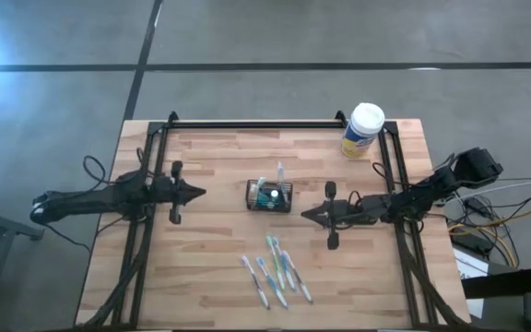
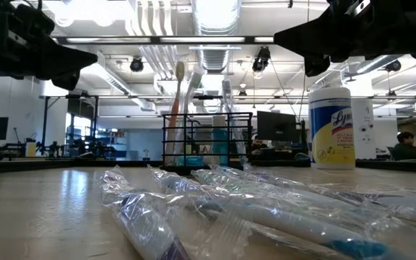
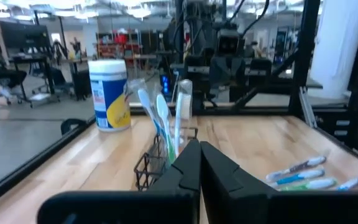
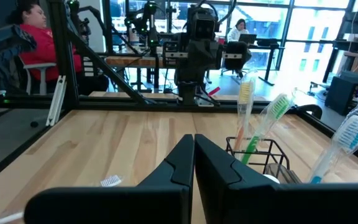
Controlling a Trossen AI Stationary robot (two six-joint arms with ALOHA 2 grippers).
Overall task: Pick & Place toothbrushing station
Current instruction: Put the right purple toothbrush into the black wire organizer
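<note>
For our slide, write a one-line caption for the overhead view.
Two shut grippers, left and right, flank a wire holder of toothbrushes; wrapped toothbrushes lie nearer the table's front.

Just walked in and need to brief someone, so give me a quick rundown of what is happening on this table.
Nothing is being held right now. The left gripper and right gripper hover shut and empty on either side of the toothbrushing station, a black wire holder at mid-table with a few toothbrushes standing in it. More wrapped toothbrushes lie loose nearer the front edge. A wipes canister stands at the back right.
</note>
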